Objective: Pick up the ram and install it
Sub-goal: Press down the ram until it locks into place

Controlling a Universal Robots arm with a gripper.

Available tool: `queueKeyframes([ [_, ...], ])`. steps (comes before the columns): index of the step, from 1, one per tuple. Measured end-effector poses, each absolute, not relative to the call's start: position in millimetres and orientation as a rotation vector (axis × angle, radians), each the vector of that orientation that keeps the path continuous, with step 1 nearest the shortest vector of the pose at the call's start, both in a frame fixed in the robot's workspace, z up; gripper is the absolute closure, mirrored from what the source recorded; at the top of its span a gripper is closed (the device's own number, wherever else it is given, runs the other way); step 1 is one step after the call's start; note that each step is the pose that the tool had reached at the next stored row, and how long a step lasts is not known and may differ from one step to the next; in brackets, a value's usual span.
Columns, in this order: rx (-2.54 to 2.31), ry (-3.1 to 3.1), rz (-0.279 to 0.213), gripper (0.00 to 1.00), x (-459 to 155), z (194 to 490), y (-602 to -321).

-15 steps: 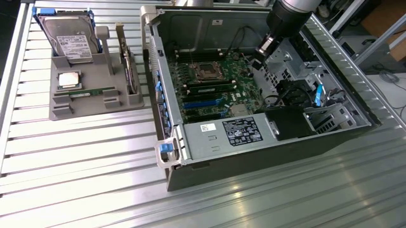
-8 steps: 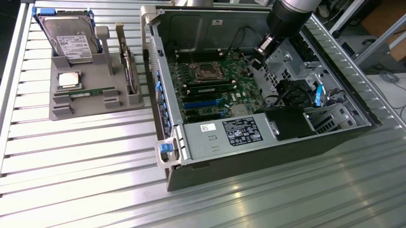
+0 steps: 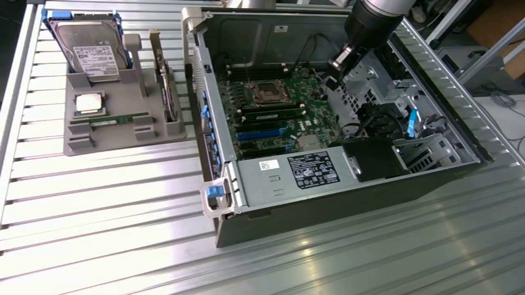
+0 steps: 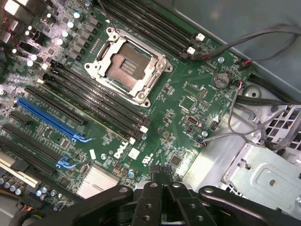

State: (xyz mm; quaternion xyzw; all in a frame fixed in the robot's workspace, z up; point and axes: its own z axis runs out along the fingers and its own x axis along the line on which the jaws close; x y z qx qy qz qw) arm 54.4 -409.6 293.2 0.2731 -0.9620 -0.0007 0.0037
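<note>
While the pickup step hadn't really started, as far as I could judge, here's how it looked. Exterior view: the ram [image 3: 115,120] stood on edge in the grey tray [image 3: 82,144], at about 9 o'clock from the open PC case [image 3: 271,184], just in front of the processor chip [image 3: 88,103]. The gripper [image 3: 343,58] hung over the case at roughly 1 o'clock from the motherboard [image 3: 271,104], well apart from the ram.

Wrist view: the gripper [image 4: 162,181] had its fingers [image 4: 151,188] clenched together on nothing, hovering above the motherboard [image 4: 188,103] near the empty CPU socket [image 4: 128,68] and bare memory slots [image 4: 94,101]. My guess: grabbing that thin stick calls for released fingers and a careful edge pinch.
</note>
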Motion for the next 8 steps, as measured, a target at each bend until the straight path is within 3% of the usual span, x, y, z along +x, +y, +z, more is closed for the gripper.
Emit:
queueKeyframes([
  [8, 0.799, -3.031, -0.003, 0.9, 54.4, 293.2, -409.6],
])
